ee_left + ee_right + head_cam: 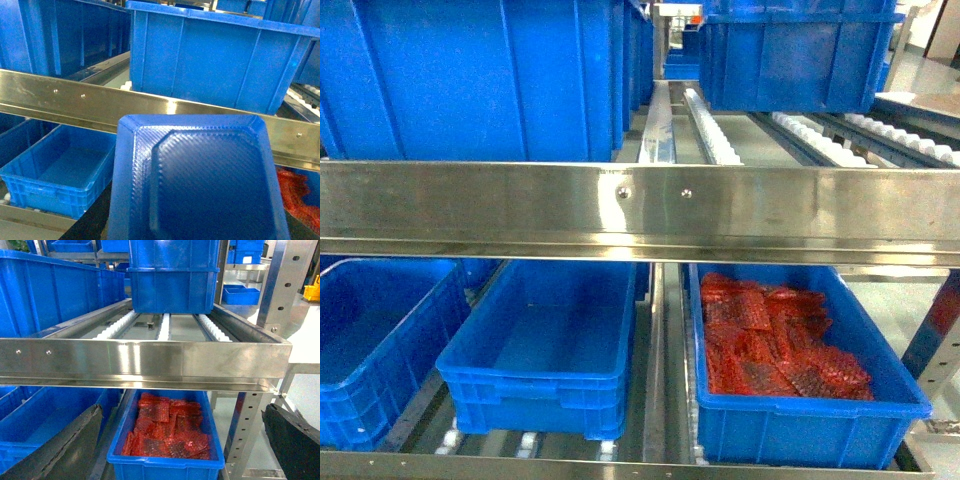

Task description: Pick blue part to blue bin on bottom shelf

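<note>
The left claw is behind the blue part [200, 185] filling the lower centre of its wrist view; it is gripping the part. The part's long axis runs up the frame, its narrower end toward the shelf's steel front lip. The right claw [180, 445] stands released, pads [60, 450] wide apart.

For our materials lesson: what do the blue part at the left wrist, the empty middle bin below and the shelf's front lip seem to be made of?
Blue part: probably thin moulded plastic, glossy, with a fine woven-looking embossed texture.
Middle bin: rigid moulded plastic, semi-matte, with ribbed walls and a thick rim.
Front lip: brushed stainless steel by its look, with streaky reflections and small rivets.
</note>
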You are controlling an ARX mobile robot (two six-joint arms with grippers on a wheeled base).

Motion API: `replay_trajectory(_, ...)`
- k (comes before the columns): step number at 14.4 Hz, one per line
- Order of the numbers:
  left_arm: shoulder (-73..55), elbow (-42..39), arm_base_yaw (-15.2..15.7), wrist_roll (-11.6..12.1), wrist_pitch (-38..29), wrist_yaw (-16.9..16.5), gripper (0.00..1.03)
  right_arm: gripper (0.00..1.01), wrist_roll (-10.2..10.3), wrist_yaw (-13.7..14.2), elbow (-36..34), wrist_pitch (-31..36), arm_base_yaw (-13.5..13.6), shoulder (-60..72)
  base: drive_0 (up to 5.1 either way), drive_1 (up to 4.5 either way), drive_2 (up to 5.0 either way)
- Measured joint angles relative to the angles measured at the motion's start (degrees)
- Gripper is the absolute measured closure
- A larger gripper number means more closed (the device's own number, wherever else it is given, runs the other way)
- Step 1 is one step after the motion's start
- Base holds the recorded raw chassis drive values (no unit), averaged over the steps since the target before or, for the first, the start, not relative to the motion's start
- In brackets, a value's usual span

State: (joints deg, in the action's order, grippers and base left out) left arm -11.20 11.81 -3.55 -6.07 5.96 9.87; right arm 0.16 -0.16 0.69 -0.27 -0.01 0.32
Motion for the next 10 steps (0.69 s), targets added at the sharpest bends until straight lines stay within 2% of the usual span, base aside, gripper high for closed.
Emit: replay_trajectory(10,0.0,0.0,0.0,0.0,-0.04,-0.02,0.6,0.03,-0.07,0.13,0.0,-0.02,0.0,0.0,0.0,0.0,0.0)
